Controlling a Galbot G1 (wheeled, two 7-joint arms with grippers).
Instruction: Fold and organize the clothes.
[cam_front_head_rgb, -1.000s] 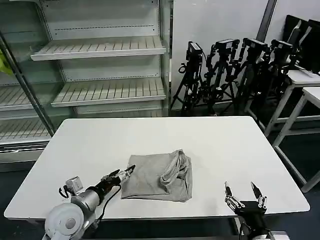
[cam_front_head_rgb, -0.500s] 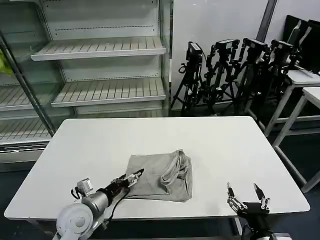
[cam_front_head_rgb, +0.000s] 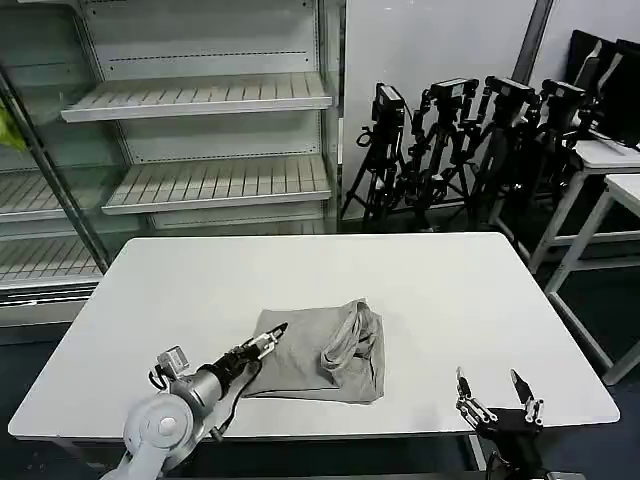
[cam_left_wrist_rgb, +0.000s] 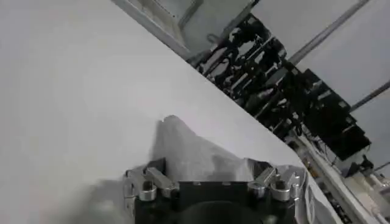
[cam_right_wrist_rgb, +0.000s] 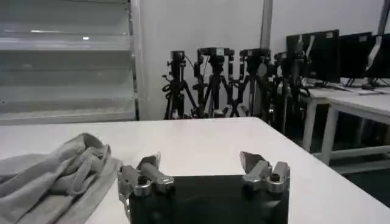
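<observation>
Head view. A white table (cam_front_head_rgb: 180, 290) fills the middle of the frame; a light grey T-shirt (cam_front_head_rgb: 318, 350), already folded into a compact bundle, lies on it slightly below centre, with a looser ridge of bunched fabric along its right side. The left gripper (cam_front_head_rgb: 266, 340) reaches in from the lower left, its tips over the bundle's left edge; they are open and do not pinch the cloth, but whether they rest on it cannot be told from here. The right gripper (cam_front_head_rgb: 498, 402) sits at the lower right, at the table's near edge, well apart from the shirt, its fingers spread and empty. Empty shelving (cam_front_head_rgb: 200, 95) stands at upper left, a row of black tripods (cam_front_head_rgb: 450, 140) at upper right.

Left wrist view. The gripper body occupies the bottom centre; grey fabric (cam_left_wrist_rgb: 195, 155) rises just beyond it, between the finger bases. The fingertips are hidden, but the gripper is open and grasps nothing.

Right wrist view. The right gripper's two fingers (cam_right_wrist_rgb: 152, 173) stand apart at bottom centre over bare tabletop, holding nothing. The shirt (cam_right_wrist_rgb: 55, 173) lies at lower left, its folds loosely heaped.

Risk, as a judgement. If the left gripper catches only the top layer, lifting or dragging could peel the fold open; a push at the edge could slide the whole bundle and spill the loose right-hand ridge.
</observation>
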